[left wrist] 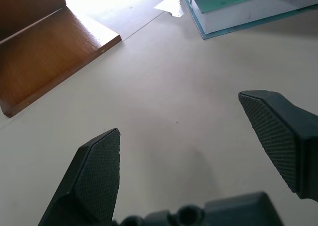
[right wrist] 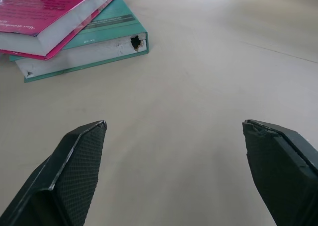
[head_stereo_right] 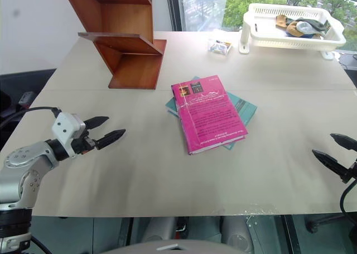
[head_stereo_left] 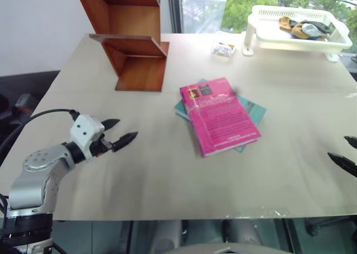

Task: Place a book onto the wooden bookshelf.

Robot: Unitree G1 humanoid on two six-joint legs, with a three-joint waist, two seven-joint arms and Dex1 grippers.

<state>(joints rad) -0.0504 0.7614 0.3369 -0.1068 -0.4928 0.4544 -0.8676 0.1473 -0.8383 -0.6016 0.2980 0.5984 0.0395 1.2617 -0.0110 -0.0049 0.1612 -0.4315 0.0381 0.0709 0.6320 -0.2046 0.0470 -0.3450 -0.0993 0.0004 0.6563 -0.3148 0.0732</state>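
Big beige table (head_stereo_left: 167,176) takes up most of the frame, with a window and green trees behind it at the top. Upper left sits the wooden bookshelf (head_stereo_left: 131,39), reddish-brown with slanted sides, its top cut off by the frame edge. Upper right there's a white plastic basket (head_stereo_left: 298,28) with some cloth-like stuff inside that's hard to make out. Center of the frame: the book (head_stereo_left: 218,115), magenta-pink, lying flat on top of a teal-green book (head_stereo_left: 252,110), mostly covering it; only the teal edges peek out. In the right wrist view the teal one's page block has a small torn hole at a corner. A small packet (head_stereo_left: 223,49) lies near the basket, too small to read.

Left gripper (head_stereo_left: 121,130) hovers at lower left, fingers spread wide, holding nothing, well apart from the books. Right gripper (head_stereo_right: 334,151) is at the right edge, partly cut off, also wide open and empty. Nothing stands between the book and the shelf.
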